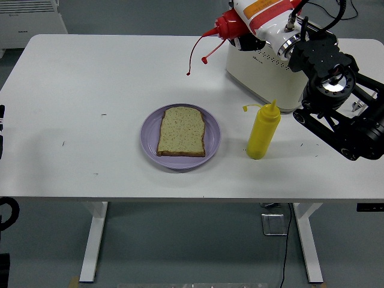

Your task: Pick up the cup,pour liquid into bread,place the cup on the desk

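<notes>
My right hand point(261, 15) is shut on a red squeeze bottle point(229, 25) at the top right, held high and tipped with its nozzle pointing left. A red cap strap point(198, 51) dangles from the nozzle above the bare table. A slice of bread point(182, 131) lies on a purple plate point(150, 135) at the table's middle, well below and left of the bottle. No cup is in view. Part of my left arm point(2, 129) shows at the left edge.
A yellow squeeze bottle point(263, 130) stands upright just right of the plate. A white appliance point(264, 75) stands at the back right, under my right hand. My black right arm point(339, 105) reaches in over the table's right side.
</notes>
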Tool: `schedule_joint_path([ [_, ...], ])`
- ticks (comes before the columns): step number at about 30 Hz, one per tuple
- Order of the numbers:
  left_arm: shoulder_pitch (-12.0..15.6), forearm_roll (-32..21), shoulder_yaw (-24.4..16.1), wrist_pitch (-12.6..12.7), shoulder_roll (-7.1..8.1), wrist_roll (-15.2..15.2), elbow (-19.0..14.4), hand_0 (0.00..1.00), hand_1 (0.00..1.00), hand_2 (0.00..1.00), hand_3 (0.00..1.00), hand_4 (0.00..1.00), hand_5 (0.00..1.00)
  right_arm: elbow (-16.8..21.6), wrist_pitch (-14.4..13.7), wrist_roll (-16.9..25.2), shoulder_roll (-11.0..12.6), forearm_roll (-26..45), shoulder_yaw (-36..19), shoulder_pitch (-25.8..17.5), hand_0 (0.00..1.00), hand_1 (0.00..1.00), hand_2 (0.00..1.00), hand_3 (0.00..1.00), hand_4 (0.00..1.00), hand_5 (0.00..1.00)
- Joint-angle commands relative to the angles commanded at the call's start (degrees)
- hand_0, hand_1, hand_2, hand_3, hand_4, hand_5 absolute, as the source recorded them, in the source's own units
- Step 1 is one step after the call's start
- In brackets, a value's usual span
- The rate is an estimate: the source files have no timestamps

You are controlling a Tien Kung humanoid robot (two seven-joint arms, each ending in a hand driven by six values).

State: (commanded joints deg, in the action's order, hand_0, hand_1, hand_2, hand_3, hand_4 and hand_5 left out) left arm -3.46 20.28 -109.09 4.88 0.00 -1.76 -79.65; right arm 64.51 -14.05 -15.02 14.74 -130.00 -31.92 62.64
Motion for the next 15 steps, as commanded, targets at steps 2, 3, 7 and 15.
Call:
schedule_joint_path([
  [2,-0.05,0.03,0.04,-0.01,0.0,0.01,0.01,0.782,0.736,0.729,0.685,0.569,0.998,-0.31,0.2,0.16,-0.48,0.0,3.04,0.27,0.032,0.009,0.17,0.283,0.794,0.323],
  [3,-0.13,0.04,0.1,-0.04,0.0,0.01,0.01,0.782,0.736,0.729,0.685,0.569,0.998,-0.5,0.38,0.37,-0.86,0.0,5.41,0.38,0.032,0.009,0.17,0.283,0.794,0.323],
  [7,-0.22,0.04,0.21,-0.1,0.0,-0.01,0.0,0.785,0.739,0.729,0.685,0.571,0.998,-0.51,0.36,0.25,-1.39,0.0,7.0,-0.73,0.032,0.009,0.17,0.284,0.794,0.324],
  [15,0.22,-0.01,0.19,0.0,0.0,0.0,0.03,0.786,0.74,0.729,0.685,0.572,0.998,1.02,-3.57,-1.22,-1.56,0.0,-4.57,-3.02,0.032,0.009,0.17,0.284,0.794,0.324],
])
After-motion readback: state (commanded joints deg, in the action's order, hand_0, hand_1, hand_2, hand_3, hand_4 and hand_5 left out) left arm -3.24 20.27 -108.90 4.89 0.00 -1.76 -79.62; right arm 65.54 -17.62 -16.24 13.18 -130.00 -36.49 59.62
